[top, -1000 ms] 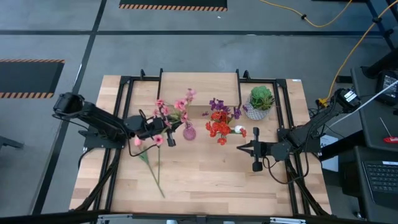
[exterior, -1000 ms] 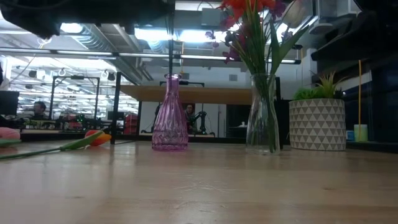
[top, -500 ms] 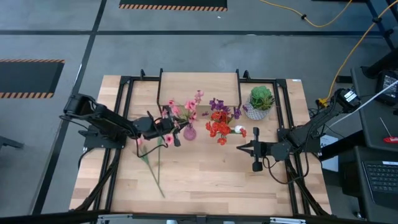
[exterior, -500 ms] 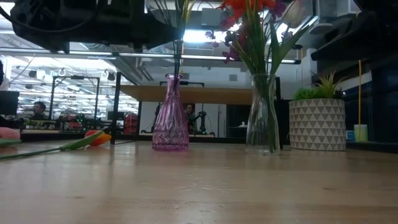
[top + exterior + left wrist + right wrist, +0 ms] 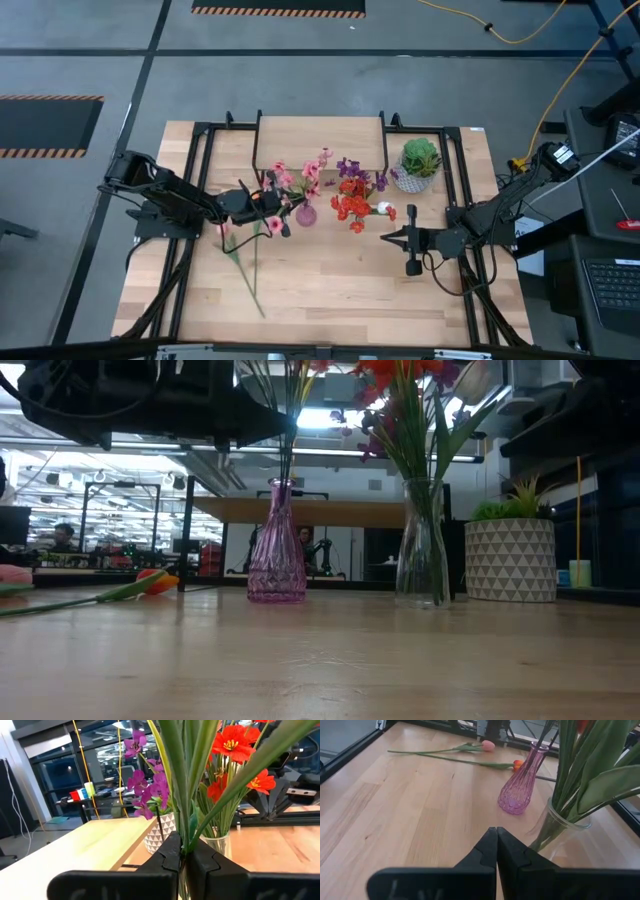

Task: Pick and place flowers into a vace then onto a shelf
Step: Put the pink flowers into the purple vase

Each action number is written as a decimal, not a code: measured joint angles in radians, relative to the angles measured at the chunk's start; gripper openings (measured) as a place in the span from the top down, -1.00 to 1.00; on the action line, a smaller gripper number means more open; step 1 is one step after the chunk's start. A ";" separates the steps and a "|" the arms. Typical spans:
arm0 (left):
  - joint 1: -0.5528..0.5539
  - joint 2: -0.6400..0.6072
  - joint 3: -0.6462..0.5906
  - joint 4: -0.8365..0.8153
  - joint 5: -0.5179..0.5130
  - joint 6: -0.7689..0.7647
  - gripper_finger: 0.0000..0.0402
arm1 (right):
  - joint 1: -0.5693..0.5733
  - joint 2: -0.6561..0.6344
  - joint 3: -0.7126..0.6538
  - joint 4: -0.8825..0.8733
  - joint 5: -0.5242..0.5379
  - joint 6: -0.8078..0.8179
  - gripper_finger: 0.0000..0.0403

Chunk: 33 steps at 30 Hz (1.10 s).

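While two loose tulips (image 5: 240, 255) lay on the bench (image 5: 330, 290) at its left side, one pink and one orange, the left hand (image 5: 272, 205) hung just left of the pink glass vase (image 5: 305, 213), clenched on the green stems of a pink blossom spray (image 5: 300, 175). In the low view, those stems ran down into the vase's narrow neck. The blooms leaned over the front edge of the shelf (image 5: 320, 140), which stood at the back of the bench. Right of the pink vase stood a clear glass vase (image 5: 423, 545) holding red and purple flowers (image 5: 352, 195). Farther right and back, a spiky green plant (image 5: 420, 158) sat in a white patterned pot. Well apart at the right, the right hand (image 5: 386, 238) waited well above the bench, fingers pressed together on nothing.
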 joint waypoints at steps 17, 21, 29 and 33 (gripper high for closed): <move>-0.001 0.000 0.000 -0.053 -0.001 -0.033 0.97 | 0.000 0.000 0.000 0.000 0.000 0.000 0.98; -0.001 0.000 0.000 -0.056 0.000 -0.034 0.94 | 0.000 0.000 0.000 0.000 0.000 0.000 0.98; -0.001 0.000 0.000 -0.058 -0.037 -0.027 0.73 | 0.000 0.000 0.000 0.000 0.000 0.001 0.98; -0.001 0.000 0.000 -0.057 -0.037 -0.027 0.58 | 0.000 0.000 0.000 0.000 0.000 0.001 0.98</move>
